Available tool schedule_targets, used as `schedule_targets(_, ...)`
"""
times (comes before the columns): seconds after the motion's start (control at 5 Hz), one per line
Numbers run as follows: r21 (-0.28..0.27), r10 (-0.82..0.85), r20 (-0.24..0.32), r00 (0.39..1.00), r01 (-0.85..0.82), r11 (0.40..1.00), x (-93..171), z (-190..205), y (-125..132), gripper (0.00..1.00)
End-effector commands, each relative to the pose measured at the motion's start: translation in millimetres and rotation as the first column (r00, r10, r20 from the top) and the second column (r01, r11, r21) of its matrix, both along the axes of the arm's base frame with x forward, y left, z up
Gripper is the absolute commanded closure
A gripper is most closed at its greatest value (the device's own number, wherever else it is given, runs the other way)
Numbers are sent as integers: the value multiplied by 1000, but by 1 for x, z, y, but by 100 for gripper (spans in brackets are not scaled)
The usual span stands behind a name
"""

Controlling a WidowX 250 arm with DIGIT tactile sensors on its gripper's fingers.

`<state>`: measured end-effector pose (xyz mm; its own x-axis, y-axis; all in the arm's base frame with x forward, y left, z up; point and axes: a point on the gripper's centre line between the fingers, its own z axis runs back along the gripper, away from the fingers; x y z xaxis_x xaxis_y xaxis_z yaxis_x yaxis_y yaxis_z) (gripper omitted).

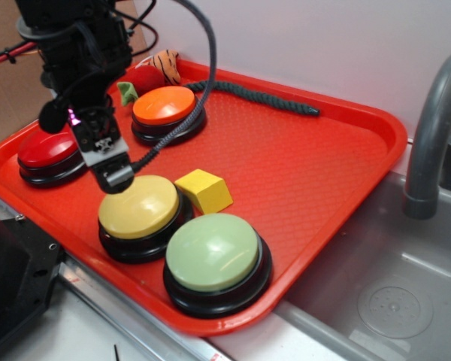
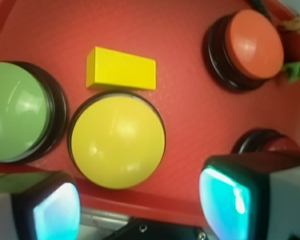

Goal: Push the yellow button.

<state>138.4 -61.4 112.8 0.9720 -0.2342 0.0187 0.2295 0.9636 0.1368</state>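
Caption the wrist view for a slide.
Gripper above the yellow button, between green and red buttons.

Four large domed buttons sit on one red tray (image 1: pixel 346 162): one yellow button (image 1: pixel 139 207), one pale green button (image 1: pixel 213 252), one orange button (image 1: pixel 164 105) and one red button (image 1: pixel 49 149). There is one small yellow block (image 1: pixel 204 190), one dark rope (image 1: pixel 263 98), and what may be two plush toys (image 1: pixel 154 71) at the tray's far edge.
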Motion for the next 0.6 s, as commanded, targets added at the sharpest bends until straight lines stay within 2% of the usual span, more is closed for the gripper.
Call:
schedule_targets(0.0, -116, 110, -50, 993, -115, 987, 1, 10, 2, 0)
schedule_targets(0.2, -196, 139, -164, 977, -170, 966, 0, 7, 6, 0)
schedule_targets(0.4, -228, 166, -237, 957, -220, 948, 0, 6, 9, 0)
